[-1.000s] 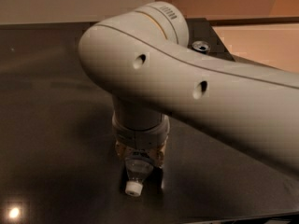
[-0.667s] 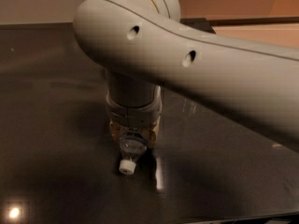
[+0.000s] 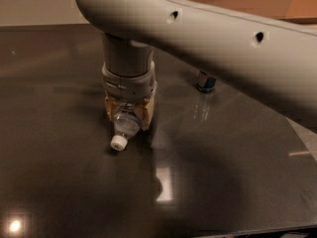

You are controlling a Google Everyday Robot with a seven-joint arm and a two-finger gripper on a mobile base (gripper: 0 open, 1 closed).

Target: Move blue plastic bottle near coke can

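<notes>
The blue plastic bottle lies with its white cap pointing toward me, low over the dark table. Only its clear neck and cap show; the rest is hidden by the gripper. My gripper points straight down and is shut on the bottle, with tan fingers on either side. I cannot tell whether the bottle touches the table. The coke can is out of view, possibly hidden behind my arm.
A slim dark blue-silver can stands behind and to the right of the gripper, partly hidden under my large beige arm. The table's right edge runs diagonally at the far right. A lamp glare lies in front.
The arm and gripper have shifted left with the bottle in them. The arm now covers less of the table's right side, and the blue-silver can shows.
</notes>
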